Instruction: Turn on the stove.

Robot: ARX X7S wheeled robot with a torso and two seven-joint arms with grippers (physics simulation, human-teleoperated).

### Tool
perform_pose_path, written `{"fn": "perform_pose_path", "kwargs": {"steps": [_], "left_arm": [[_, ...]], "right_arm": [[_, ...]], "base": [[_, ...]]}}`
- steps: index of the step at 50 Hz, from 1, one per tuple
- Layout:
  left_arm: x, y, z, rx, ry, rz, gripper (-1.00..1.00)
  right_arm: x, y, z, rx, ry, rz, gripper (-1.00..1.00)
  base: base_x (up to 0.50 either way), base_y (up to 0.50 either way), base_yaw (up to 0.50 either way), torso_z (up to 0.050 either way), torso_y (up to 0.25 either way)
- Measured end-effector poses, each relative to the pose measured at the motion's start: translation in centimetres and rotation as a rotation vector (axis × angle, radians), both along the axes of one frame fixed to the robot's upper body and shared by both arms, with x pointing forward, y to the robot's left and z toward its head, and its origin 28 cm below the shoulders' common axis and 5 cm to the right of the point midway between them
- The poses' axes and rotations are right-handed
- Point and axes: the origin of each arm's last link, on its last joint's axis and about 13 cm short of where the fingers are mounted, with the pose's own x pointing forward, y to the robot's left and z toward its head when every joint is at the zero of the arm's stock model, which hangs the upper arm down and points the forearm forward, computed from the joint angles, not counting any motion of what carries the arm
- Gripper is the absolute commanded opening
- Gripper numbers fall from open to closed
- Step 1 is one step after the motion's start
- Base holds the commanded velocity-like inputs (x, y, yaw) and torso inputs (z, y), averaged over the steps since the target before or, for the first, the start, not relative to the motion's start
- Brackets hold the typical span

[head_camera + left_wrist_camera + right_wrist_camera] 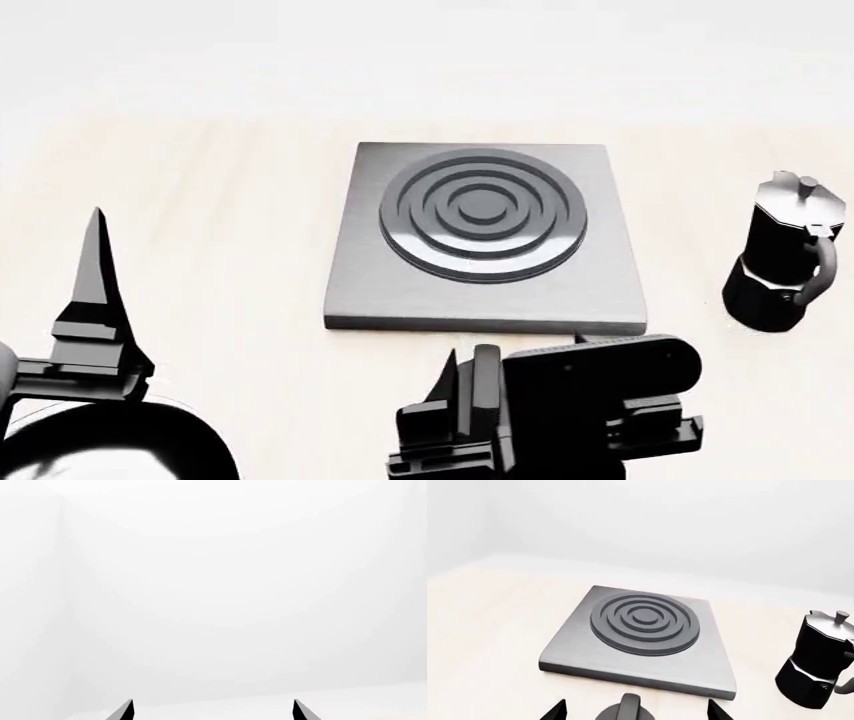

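Observation:
The stove [607, 275] is a flat square grey plate with dark concentric burner rings [483, 215], lying mid-table. Its small round black knob [627, 707] with a raised fin sits on the table just in front of the plate's [710, 660] near edge. My right gripper [635, 712] is open, one fingertip on each side of the knob and clear of it. In the head view the right gripper [467, 395] hides part of the knob. My left gripper [213, 711] is open and empty, facing a white wall; one of its fingers [96, 285] stands up at the left.
A black moka pot [785, 258] stands upright to the right of the stove, also seen in the right wrist view as the moka pot [820, 662]. A dark rounded shape [120, 445] fills the lower left corner under the left arm. Pale tabletop [227, 220] surrounds the plate.

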Motion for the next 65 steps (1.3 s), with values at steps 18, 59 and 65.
{"fn": "perform_pose_path", "kwargs": {"steps": [18, 59, 65], "left_arm": [[0.0, 0.0, 0.0, -0.001, 0.001, 0.000, 1.00], [0.2, 0.0, -0.2, 0.001, 0.002, 0.003, 1.00], [0.2, 0.0, -0.2, 0.002, 0.002, 0.003, 1.00]], "right_arm": [[0.9, 0.4, -1.0, -0.004, 0.055, -0.024, 1.00], [2.7, 0.4, -4.3, -0.003, 0.147, -0.037, 1.00], [2.9, 0.3, -4.6, -0.004, 0.155, -0.037, 1.00]], "base": [[0.00, 0.00, 0.00, 0.000, 0.000], [0.00, 0.00, 0.00, 0.000, 0.000], [0.00, 0.00, 0.00, 0.000, 0.000]]}}
